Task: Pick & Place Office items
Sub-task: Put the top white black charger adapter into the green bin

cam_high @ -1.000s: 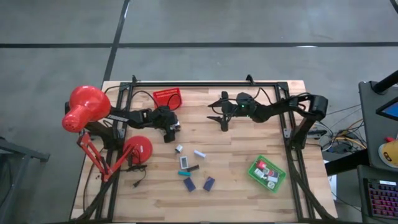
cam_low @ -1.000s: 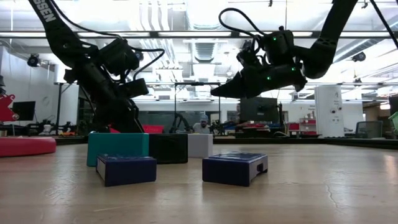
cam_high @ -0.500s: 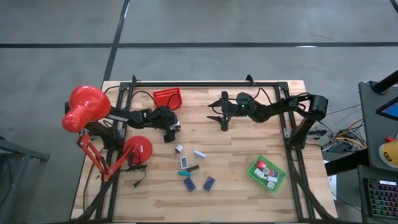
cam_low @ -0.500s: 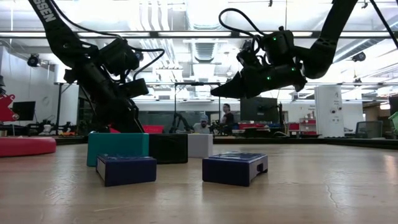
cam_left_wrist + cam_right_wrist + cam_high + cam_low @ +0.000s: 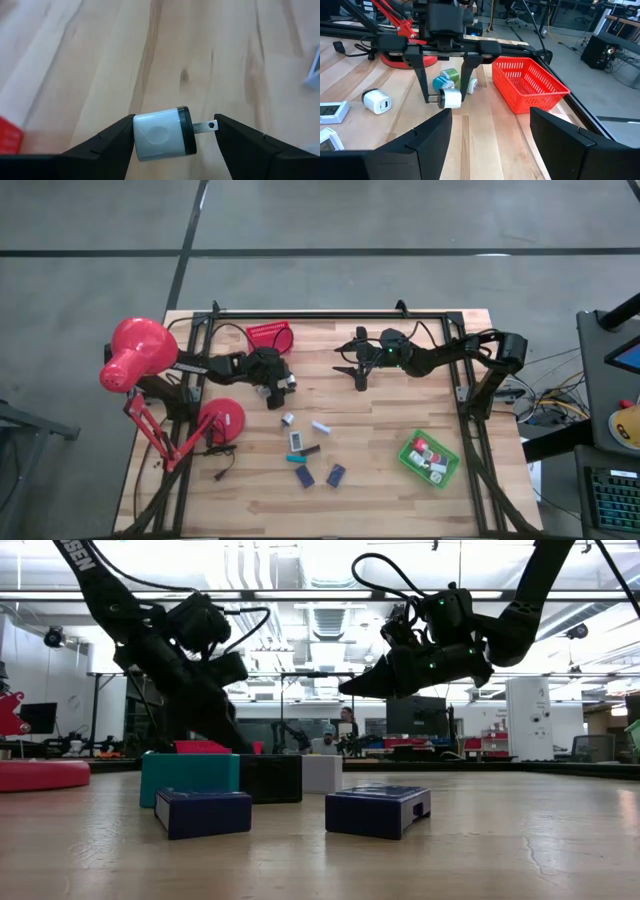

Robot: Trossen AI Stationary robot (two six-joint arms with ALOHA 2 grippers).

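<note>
My left gripper [image 5: 175,131] is clamped on a small white cylindrical charger plug [image 5: 161,133] with a dark collar and a metal prong, held across its length between my fingers and lifted clear of the wooden table [image 5: 400,480]. I carry it sideways with the prong's tip against one finger. It hangs near the red plastic mesh basket [image 5: 527,85]. My right gripper [image 5: 490,132] waits raised above the table's far middle, fingers apart and empty. Other office pieces, a white block [image 5: 321,426] and two navy blocks [image 5: 336,474], lie loose mid-table, and more sit in the green plastic tray [image 5: 410,462].
</note>
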